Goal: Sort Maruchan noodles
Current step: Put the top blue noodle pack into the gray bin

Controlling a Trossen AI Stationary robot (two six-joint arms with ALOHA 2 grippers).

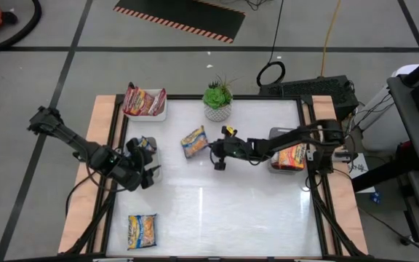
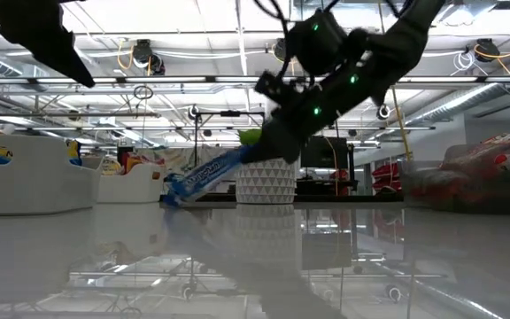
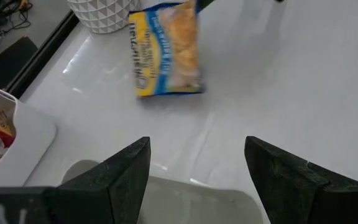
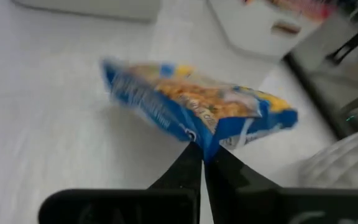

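Starting at the left of the worktop [image 1: 217, 211], we see a white tray [image 1: 151, 113] at the far left corner holding red noodle packets [image 1: 142, 100]. Nearer the front edge on that side, 1 blue-and-yellow packet [image 1: 142, 231] lies flat on its own, well apart from everything else.

The left gripper [image 1: 145, 161] hovers over the left side with its fingers [image 3: 120, 177] spread wide and nothing between them — below them, in its wrist view, sits the rim of a grey tray [image 3: 185, 193]. Another packet [image 1: 145, 143] shows just beside this gripper, though we cannot tell whether it lies in that tray.

Toward the middle, the right gripper [image 1: 215, 151] reaches in from the right, and its fingers [image 4: 194, 165] are pinched tight on the edge of a blue-and-yellow Maruchan packet [image 1: 193, 141]. The low view shows this packet [image 2: 211, 175] tilted, 1 end raised at the fingers and the other down by the worktop.

Just behind it stands a small green plant [image 1: 218, 92] in a white patterned pot [image 1: 217, 111] — close to the held packet but not touching it.

Further right, beneath the right arm, a grey tray [image 1: 276, 135] carries an orange-red packet [image 1: 291, 155].
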